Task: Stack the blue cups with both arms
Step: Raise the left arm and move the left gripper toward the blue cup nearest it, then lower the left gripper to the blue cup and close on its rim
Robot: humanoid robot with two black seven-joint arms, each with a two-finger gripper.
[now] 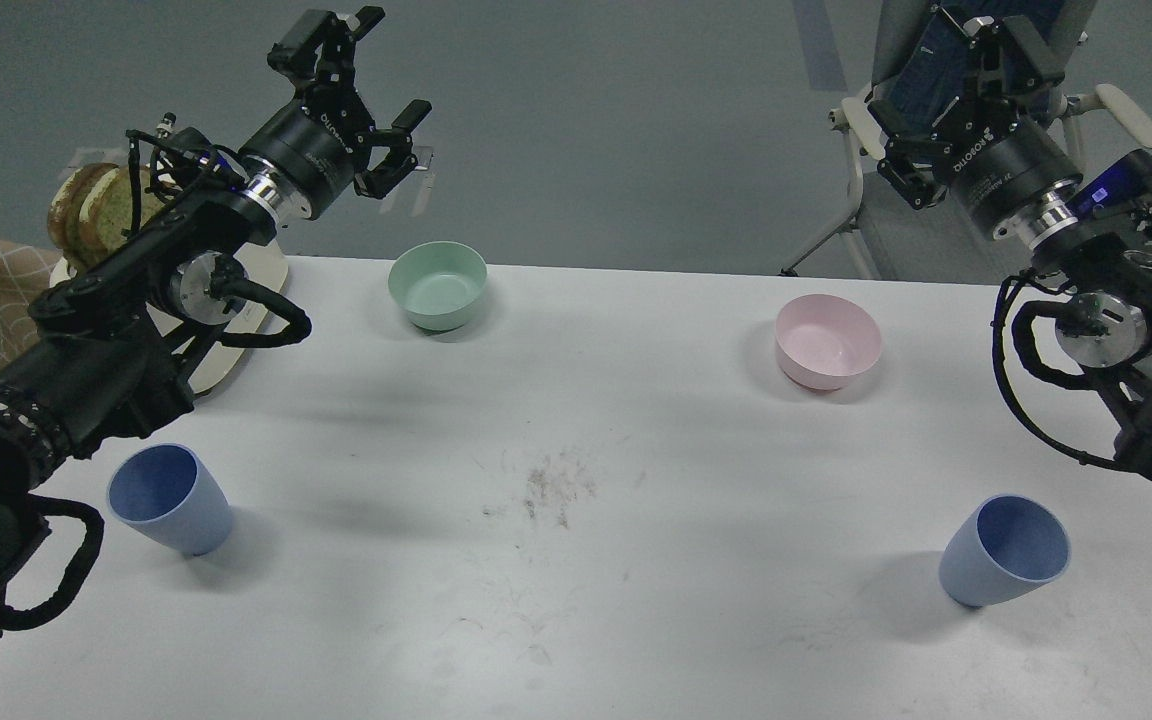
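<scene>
Two blue cups stand upright on the white table (576,420). One blue cup (170,498) is at the front left, the other blue cup (1005,551) at the front right, far apart. My left gripper (368,62) is raised past the table's far left edge, open and empty, well above and behind the left cup. My right gripper (946,62) is raised at the far right, open and empty, well above and behind the right cup.
A pale green bowl (437,285) sits at the back left and a pink bowl (828,341) at the back right. A white toaster with bread (86,205) stands at the left edge. A chair (896,120) stands behind the table at the right.
</scene>
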